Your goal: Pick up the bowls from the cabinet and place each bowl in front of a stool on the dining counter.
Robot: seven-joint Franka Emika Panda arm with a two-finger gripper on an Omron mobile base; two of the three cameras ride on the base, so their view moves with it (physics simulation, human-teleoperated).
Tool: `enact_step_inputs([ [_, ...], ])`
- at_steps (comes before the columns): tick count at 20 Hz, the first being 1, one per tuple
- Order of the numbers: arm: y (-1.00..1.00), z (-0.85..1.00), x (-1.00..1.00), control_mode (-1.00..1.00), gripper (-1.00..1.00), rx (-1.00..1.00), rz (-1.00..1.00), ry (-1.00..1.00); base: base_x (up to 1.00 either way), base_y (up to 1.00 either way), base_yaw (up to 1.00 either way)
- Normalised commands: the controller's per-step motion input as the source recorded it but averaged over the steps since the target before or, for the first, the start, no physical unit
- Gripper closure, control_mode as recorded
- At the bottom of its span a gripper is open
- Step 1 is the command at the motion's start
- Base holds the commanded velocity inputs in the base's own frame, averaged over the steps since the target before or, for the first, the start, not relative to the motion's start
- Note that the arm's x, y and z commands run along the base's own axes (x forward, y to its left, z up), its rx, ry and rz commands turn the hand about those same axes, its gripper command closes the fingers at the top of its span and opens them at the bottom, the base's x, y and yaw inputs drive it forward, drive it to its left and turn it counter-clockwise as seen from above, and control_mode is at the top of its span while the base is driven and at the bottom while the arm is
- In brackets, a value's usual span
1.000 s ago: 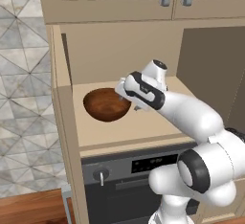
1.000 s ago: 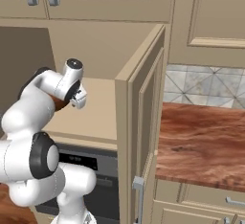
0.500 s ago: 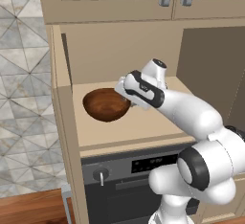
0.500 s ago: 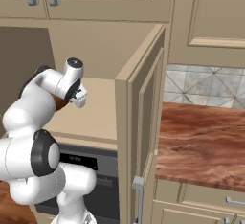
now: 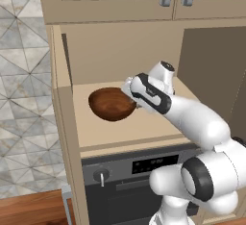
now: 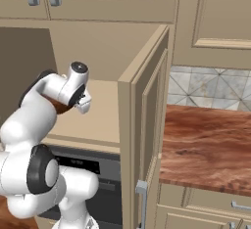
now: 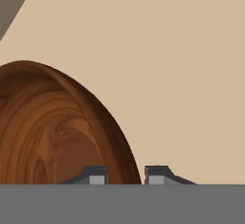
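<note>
One bowl, dark wooden, wide and shallow, sits on the shelf of the open cabinet, left of centre. It is judged rigid, light and smooth-walled; the thin rim is the hold. One gripper, narrowed, straddles the bowl's right rim, one fingertip inside, one outside.

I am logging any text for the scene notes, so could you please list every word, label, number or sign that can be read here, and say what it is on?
None can be read.
Oven display: a few pale marks on the dark panel, too small and blurred to read.
Bowl, cabinet: no writing.
</note>
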Motion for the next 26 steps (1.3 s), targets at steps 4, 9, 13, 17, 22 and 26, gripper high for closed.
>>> enact_step_inputs([
  [4,-0.22,0.01,-0.49,-1.0,1.0,0.01,-0.38,-0.03,0.0,0.0,0.0],
  [9,-0.43,0.18,-0.74,-1.0,1.0,0.18,-0.4,0.03,0.0,0.0,0.0],
  [13,-0.42,0.31,-0.91,-1.0,1.0,0.22,-0.4,0.15,0.0,0.0,0.0],
  [17,-0.06,0.44,-0.78,-1.0,1.0,0.09,-0.29,0.23,0.0,0.0,0.0],
  [22,-0.12,0.49,-0.65,-1.0,1.0,0.04,-0.3,0.25,0.0,0.0,0.0],
  [26,-0.16,0.3,-0.69,-1.0,1.0,0.03,-0.29,0.12,0.0,0.0,0.0],
])
